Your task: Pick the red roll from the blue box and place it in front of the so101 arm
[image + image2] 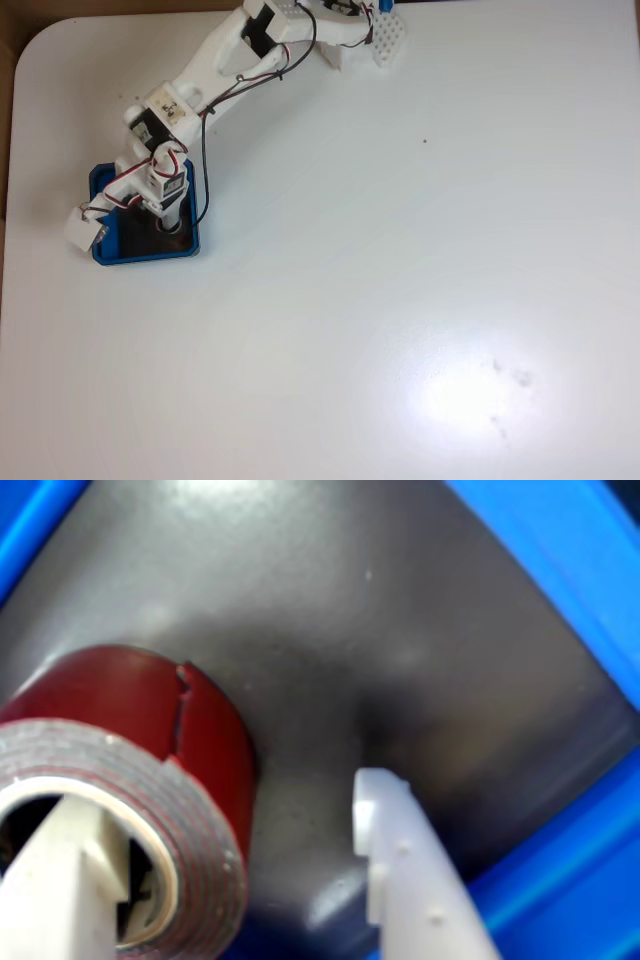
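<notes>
The hand (215, 830) straddles the red roll's (150, 730) wall, one finger (65, 880) inside its core, on the blue box's (560, 880) dark floor

text check | nothing readable anywhere near the claw (220, 865) | no labels, brands or numbers I can make out

You have one red roll (150, 750), one blue box (105, 255), one so101 arm (215, 65) with its single gripper (225, 825), and one white desk (400, 300).
</notes>
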Tool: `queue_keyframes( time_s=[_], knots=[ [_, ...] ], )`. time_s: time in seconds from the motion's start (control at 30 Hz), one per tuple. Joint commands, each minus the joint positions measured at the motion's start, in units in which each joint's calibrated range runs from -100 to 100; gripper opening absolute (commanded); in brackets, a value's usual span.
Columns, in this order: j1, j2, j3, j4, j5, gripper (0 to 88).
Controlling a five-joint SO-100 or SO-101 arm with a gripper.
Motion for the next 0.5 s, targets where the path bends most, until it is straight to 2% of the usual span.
queue_keyframes(
  time_s=[0.0, 0.33, 0.47],
  knots=[
    [0.5, -0.8, -3.5, -1.1, 0.3, 19.6],
    [0.5, -0.9, -2.9, -1.0, 0.1, 19.2],
    [0.5, -0.8, -2.9, -1.0, 0.3, 14.0]
  ],
)
